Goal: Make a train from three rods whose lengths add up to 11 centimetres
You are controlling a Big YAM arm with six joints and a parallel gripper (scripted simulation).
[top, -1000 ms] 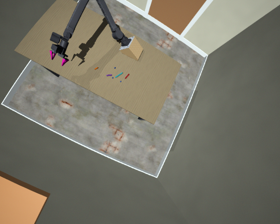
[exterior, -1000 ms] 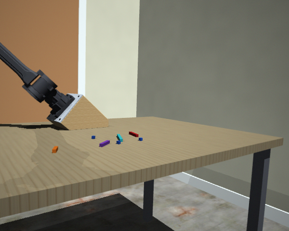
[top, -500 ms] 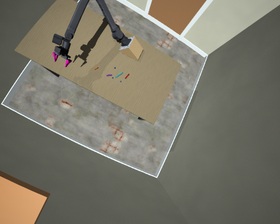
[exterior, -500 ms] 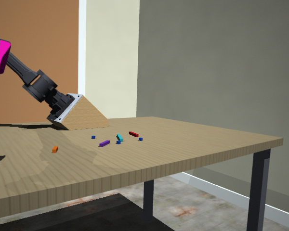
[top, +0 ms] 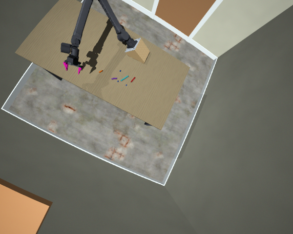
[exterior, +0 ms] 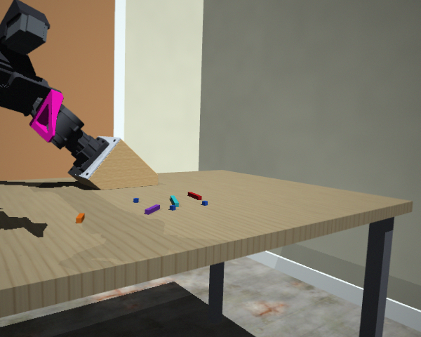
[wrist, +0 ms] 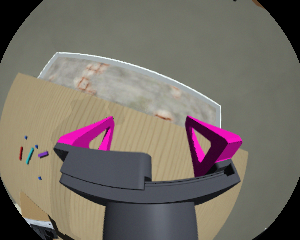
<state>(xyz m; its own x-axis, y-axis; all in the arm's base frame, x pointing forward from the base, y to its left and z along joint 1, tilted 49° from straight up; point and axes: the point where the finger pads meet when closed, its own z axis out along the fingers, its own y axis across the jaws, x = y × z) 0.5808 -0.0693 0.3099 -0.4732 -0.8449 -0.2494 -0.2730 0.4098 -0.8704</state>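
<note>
Seven rods lie flat on the wooden table (top: 103, 63). An orange rod (top: 100, 71) lies apart to the left, also in the side view (exterior: 80, 217). A purple rod (top: 114, 78) (exterior: 151, 209), a turquoise rod (top: 124, 78) (exterior: 174, 200) and a red rod (top: 133, 79) (exterior: 194, 196) lie near each other, none touching. Three small blue rods (top: 120, 70) (top: 117, 81) (top: 126, 85) lie among them; one (exterior: 172, 207) lies right at the turquoise rod's near end. My gripper (top: 72, 68) is open and empty, high above the table's left part, far from all rods. The wrist view shows its magenta fingers spread wide.
A wooden wedge block (top: 138, 51) (exterior: 125, 168) carries the arm's base on the table behind the rods. The table's front edge runs close below the gripper. The arm's shadow falls beside the orange rod.
</note>
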